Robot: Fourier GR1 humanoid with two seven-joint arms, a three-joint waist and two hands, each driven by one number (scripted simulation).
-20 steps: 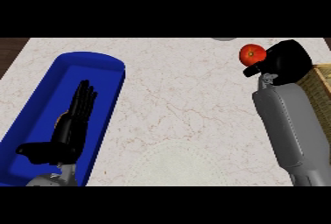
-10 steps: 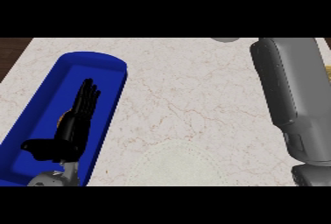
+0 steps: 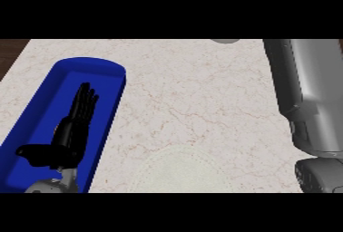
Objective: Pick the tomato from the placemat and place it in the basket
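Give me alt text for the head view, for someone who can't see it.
The robot's left hand rests open, fingers straight, over a long blue tray at the left of a pale marble counter. Its grey right forearm stretches up the right edge, with that hand out of view. A pale placemat lies at the bottom centre; no tomato or basket shows.
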